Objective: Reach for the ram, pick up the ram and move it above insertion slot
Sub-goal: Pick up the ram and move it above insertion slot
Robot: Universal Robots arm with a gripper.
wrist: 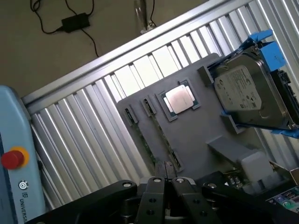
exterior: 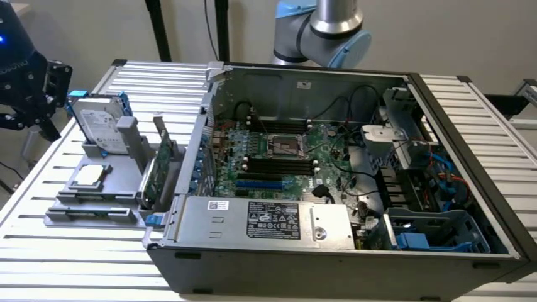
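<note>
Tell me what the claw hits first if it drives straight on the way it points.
Most likely the ram, on edge in its slot of the grey holder: the shut claw aims at its near end. Depth is unclear, so it might touch the holder's slot clip first.

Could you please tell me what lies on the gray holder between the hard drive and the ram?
A square silver processor chip lies between hard drive and ram, in the wrist view.
</note>
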